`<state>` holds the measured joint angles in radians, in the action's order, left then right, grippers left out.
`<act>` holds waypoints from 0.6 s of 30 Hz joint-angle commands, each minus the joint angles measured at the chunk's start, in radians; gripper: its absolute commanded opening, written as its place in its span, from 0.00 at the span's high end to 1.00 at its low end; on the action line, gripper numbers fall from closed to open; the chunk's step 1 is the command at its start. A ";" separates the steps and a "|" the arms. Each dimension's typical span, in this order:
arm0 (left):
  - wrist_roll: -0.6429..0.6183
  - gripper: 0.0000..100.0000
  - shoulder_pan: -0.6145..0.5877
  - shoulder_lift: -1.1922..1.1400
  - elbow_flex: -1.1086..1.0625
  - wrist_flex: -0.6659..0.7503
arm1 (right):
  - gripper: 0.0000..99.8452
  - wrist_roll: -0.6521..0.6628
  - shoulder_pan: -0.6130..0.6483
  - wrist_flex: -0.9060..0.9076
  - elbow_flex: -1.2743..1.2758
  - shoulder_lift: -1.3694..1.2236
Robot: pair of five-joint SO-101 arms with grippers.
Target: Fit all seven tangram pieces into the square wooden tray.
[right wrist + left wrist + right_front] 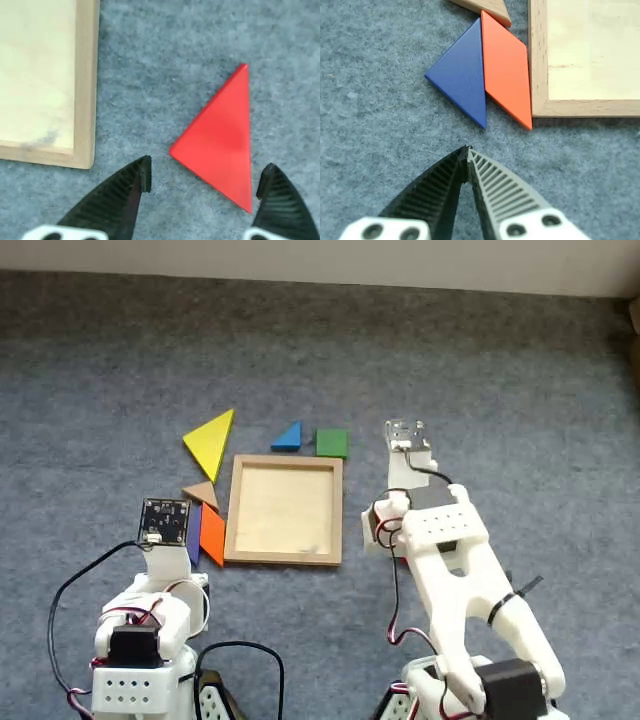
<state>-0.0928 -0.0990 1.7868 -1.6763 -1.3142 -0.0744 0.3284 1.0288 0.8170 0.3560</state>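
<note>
Red triangle (pixel 220 150) flat on the grey mat (pixel 500 370), just right of the tray (pixel 284 560) by its near right corner, apart from the rim; the tray itself holds no pieces. The right gripper (pixel 206 175) hangs low over the triangle with its fingers spread wide, one tip on the tray side and the other beyond the long edge, nothing pinched.

Here's the worry; that piece looks thin and lies flush on a soft mat, so the tips could ride over the top instead of catching the edges. One finger would meet a point and the other a straight edge; I'd expect the piece to swivel or squirt out as they close. The tray rim sits near, so a stray nudge could shift the tray too.

Orientation; the triangle's long edge runs near to far, roughly in line with the tray's right rim, and its square corner points left at the tray.

Further out; the left gripper (pixel 466 152) has its fingers pressed together, empty, just near of the dark blue triangle (pixel 462 80) and the orange piece (pixel 505 75) beside the tray's left rim. A tan triangle (pixel 202 493), yellow triangle (pixel 212 442), small blue triangle (pixel 288 437) and green square (pixel 332 443) wait around the tray's left and far sides.
</note>
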 commanded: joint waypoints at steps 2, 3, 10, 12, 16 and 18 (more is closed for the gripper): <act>0.006 0.99 -0.015 0.013 -0.019 -0.005 | 0.67 0.012 -0.015 -0.047 -0.008 -0.101; 0.006 0.99 -0.015 0.013 -0.019 -0.005 | 0.67 0.014 -0.015 -0.058 -0.013 -0.122; 0.006 0.99 -0.015 0.013 -0.019 -0.005 | 0.67 0.068 -0.077 -0.056 -0.084 -0.225; 0.006 0.99 -0.015 0.013 -0.019 -0.005 | 0.67 0.069 -0.082 -0.056 -0.084 -0.225; 0.006 0.99 -0.015 0.013 -0.019 -0.005 | 0.67 0.069 -0.079 -0.059 -0.084 -0.223; 0.006 0.99 -0.015 0.013 -0.019 -0.005 | 0.67 0.068 -0.076 -0.062 -0.085 -0.223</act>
<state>-0.0928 -0.0990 1.7868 -1.6763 -1.3142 -0.0176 0.2654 0.9828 0.7848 0.1197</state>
